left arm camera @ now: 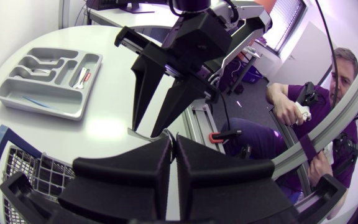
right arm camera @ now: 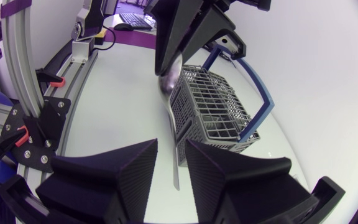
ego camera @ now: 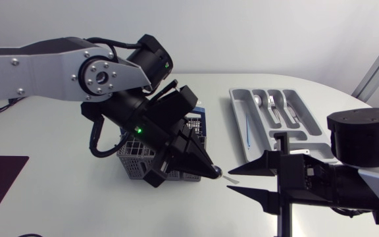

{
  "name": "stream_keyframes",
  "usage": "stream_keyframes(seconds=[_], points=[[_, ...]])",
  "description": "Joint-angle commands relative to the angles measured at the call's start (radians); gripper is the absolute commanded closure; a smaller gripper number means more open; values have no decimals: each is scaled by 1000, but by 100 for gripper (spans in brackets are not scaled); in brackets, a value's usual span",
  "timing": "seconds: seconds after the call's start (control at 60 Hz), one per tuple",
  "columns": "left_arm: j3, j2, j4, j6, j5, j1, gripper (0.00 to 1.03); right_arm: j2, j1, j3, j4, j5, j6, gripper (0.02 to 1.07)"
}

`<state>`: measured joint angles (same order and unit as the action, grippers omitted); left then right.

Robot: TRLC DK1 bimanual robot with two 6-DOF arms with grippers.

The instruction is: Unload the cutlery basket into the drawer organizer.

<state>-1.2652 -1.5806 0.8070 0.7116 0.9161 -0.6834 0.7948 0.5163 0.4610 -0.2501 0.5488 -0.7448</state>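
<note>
1. Table (ego camera: 51, 138), white, is carrying everything listed below.
2. Left gripper (ego camera: 214, 172) is hanging tilted beside the basket. Its fingers are clamping the spoon by the bowl and offering the handle outward, seemingly for a handover.
3. Right gripper (ego camera: 229, 180) is facing it with fingers spread. The handle is lying between them and neither finger is visibly pressing on it, so it is judged to be waiting to close.
4. Drawer organizer (ego camera: 237, 125) is lying on the right arm's side, well apart from the basket, and is already housing some cutlery. This is probably why the spoon is passing across.
5. Cutlery basket (ego camera: 131, 164), grey mesh with a blue handle, is sitting under the left arm, which is hiding its contents.
6. Spoon (right arm camera: 166, 81) is hanging just beside the basket, bowl up and handle down.
</note>
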Motion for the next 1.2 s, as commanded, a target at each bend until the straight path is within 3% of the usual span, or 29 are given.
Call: stream_keyframes(seconds=[0.0, 0.117, 0.4, 0.433, 0.567, 1.183], points=[[-31, -30, 18, 29, 23, -10, 100, 15, 10, 18, 18, 7, -7, 85], [-36, -42, 32, 40, 24, -10, 100, 23, 10, 21, 26, 8, -7, 94], [-36, -47, 41, 48, 40, -8, 100, 43, 11, 19, 43, 14, -5, 94], [-36, -47, 41, 49, 40, -7, 100, 43, 11, 19, 45, 14, -5, 92], [-37, -48, 46, 54, 38, -4, 100, 40, 5, 21, 49, 14, 2, 69], [-48, -64, 66, 72, 38, -1, 100, -11, 21, -1, 26, 17, 35, 70]])
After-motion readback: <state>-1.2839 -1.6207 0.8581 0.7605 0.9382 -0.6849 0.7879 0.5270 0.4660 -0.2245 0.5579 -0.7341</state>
